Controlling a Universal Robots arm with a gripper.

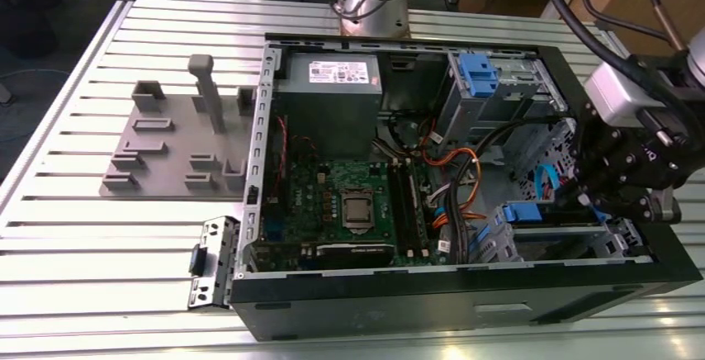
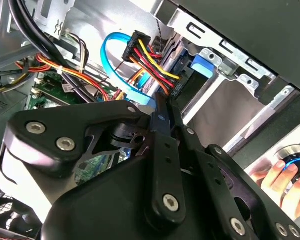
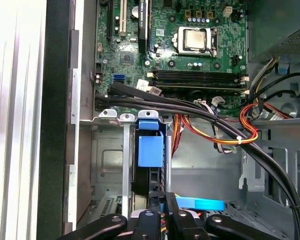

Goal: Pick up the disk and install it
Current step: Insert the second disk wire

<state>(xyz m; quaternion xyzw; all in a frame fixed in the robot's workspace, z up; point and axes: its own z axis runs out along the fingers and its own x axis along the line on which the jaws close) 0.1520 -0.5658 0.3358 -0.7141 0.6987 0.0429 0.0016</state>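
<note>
A slatted aluminium bench carries an open black desktop computer case lying on its side, with a grey moulded fixture plate beside it toward the exterior view's left. Within the case, a grey power supply box with a white sticker sits at the far end, and the green motherboard with its silver-lidded processor covers the floor. A grey drive cage with a blue plastic clip stands in the far corner toward the exterior view's right.

The robot arm's black claw hangs over the case's near corner at the exterior view's right, just above the lower drive bay. The disk, shown by its bright blue frame, sits upright in that bay's metal cage, edge up, with the blue tab at its top in the first wrist view. In the second wrist view the same blue frame shows against the bay's silver bracket, near a black connector with red, yellow and orange power wires and a looping blue data cable.

The claw's fingers stand pressed close together directly over the disk's edge; I cannot tell whether they pinch it or merely rest against it. Thick black cables run across the case between motherboard and bay. A person's fingers rest on a round knob at the edge of the second wrist view.
</note>
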